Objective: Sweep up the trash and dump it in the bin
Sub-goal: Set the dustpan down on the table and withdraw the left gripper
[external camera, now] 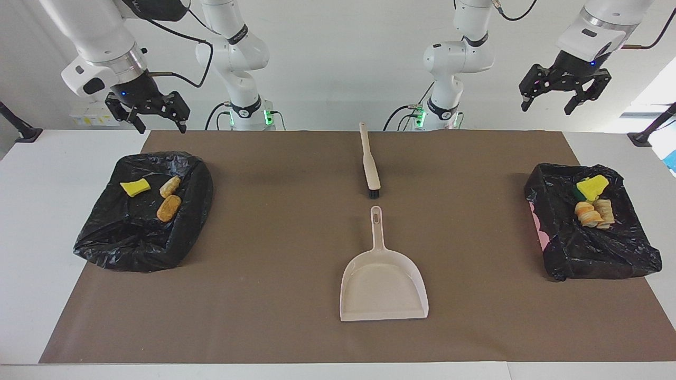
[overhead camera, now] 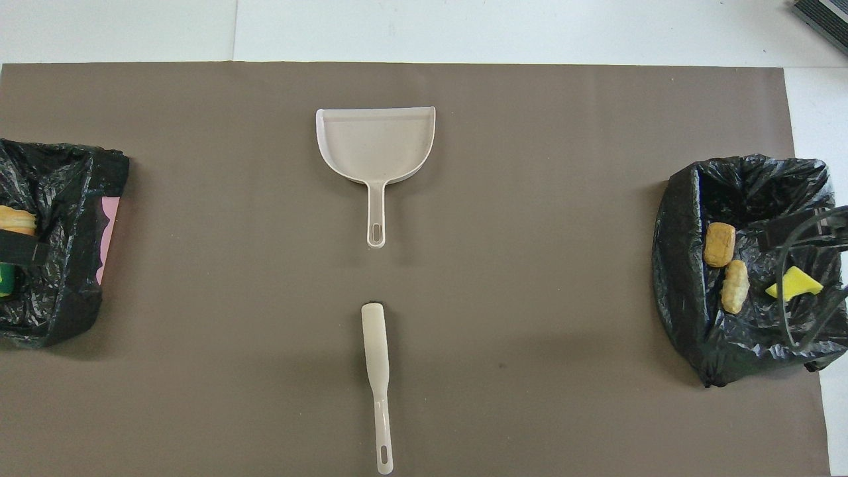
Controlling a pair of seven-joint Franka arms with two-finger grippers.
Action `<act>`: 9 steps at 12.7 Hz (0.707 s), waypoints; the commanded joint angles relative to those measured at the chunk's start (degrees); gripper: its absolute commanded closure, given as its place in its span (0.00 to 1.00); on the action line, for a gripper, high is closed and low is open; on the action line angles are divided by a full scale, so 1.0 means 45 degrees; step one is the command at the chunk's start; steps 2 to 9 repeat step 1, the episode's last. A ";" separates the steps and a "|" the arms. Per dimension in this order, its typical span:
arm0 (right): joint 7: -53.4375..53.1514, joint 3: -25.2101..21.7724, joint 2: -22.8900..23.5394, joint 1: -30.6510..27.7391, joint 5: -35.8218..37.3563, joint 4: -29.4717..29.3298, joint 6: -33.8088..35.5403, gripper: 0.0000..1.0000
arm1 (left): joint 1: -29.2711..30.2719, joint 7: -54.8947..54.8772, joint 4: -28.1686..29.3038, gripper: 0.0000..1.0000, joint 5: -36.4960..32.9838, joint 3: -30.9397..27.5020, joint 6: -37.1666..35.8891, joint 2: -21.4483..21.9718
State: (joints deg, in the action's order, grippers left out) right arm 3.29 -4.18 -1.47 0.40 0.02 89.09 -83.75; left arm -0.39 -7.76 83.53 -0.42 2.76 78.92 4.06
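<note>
Across the brown mat [external camera: 285, 253], no trash left: all of it (at least 6 pieces visible) sits in 2 black-lined bins, toward the right arm's end [external camera: 142, 211] and the left arm's [external camera: 591, 227]. Dustpan [external camera: 383, 287] and brush [external camera: 369, 166] lying mid-bench. Left pincer [external camera: 565, 92] and right pincer [external camera: 153, 113] raised, released, empty. Seemingly done.

place: lab | evidence: two robot arms [external camera: 232, 58]; bare white wall [external camera: 343, 63]

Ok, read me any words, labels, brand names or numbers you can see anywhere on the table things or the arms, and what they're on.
None can be read.
Dark bands on the arm joints: they may carry lettering, too small to read.
Dustpan: plain, no marking.
Brush: plain, no marking.
Black bin bags: no print visible.
Brown mat: no text.
</note>
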 commanded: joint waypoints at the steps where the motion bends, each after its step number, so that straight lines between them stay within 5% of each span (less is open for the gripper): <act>1: -0.0185 0.0069 -0.0103 -0.0050 -0.0122 0.0047 -0.0120 0.00 | 0.0262 0.0083 0.0480 0.00 0.0268 0.0110 0.0079 0.0386; 9: -0.0185 0.0069 -0.0103 -0.0050 -0.0122 0.0047 -0.0120 0.00 | 0.0262 0.0083 0.0480 0.00 0.0268 0.0110 0.0079 0.0386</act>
